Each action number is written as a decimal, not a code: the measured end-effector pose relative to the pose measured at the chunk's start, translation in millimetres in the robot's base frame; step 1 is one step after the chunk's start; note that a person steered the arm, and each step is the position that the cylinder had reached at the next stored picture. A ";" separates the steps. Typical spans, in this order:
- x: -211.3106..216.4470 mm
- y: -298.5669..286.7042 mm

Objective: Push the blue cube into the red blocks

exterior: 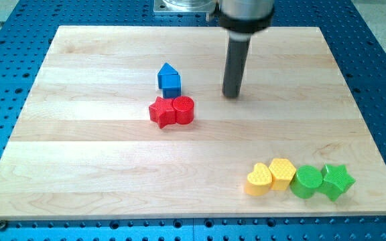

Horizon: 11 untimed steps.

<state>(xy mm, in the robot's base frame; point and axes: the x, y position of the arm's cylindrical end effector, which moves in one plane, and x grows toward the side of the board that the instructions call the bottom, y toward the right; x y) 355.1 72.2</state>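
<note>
A blue cube [169, 79], with a blue triangular block touching it behind, lies left of centre on the wooden board [79, 140]. Just below it sit two red blocks touching each other: a red star [160, 112] on the left and a red cylinder [184, 110] on the right. The blue cube's lower edge is very close to the red pair; I cannot tell if they touch. My tip [231, 96] rests on the board to the right of the blue cube, a clear gap away from it and up-right of the red cylinder.
At the view's bottom right stands a row of blocks: a yellow heart [259, 179], a yellow block [283, 173], a green cylinder [307, 182] and a green star [336, 181]. A blue perforated table [380, 67] surrounds the board.
</note>
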 end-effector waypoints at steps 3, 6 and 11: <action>-7.3 -102.2; 3.9 -87.6; -10.4 -155.4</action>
